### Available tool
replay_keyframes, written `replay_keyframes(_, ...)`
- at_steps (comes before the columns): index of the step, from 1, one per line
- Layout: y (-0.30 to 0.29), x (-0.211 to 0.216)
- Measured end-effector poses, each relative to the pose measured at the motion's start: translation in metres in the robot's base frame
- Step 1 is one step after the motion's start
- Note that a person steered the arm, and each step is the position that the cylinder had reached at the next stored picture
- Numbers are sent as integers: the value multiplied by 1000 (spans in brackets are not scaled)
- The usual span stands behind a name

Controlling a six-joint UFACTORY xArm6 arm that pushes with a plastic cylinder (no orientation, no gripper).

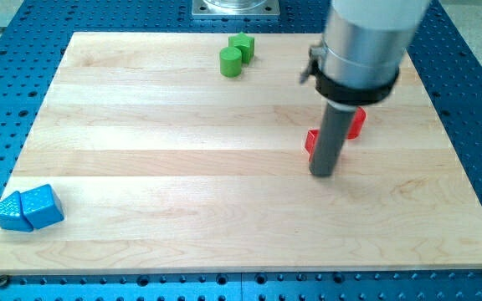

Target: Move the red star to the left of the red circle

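Observation:
My tip (pixel 322 174) rests on the wooden board right of centre. A red block (pixel 311 143) pokes out just left of the rod, touching or very close to it; the rod hides most of it, so I cannot tell its shape. A second red block (pixel 356 123) shows just right of the rod, higher up, also partly hidden by the rod and the arm body. Which one is the star and which the circle cannot be told.
A green cylinder (pixel 231 62) and a green block (pixel 243 45) sit together near the view's top centre. Two blue blocks (pixel 9 212) (pixel 43 206) lie side by side at the bottom left corner. The board (pixel 182 167) sits on a blue perforated table.

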State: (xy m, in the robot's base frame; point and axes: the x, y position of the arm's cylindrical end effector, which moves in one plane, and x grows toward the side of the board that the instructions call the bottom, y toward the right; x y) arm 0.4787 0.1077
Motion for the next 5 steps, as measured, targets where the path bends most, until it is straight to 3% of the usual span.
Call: replay_keyframes(5,12,-13)
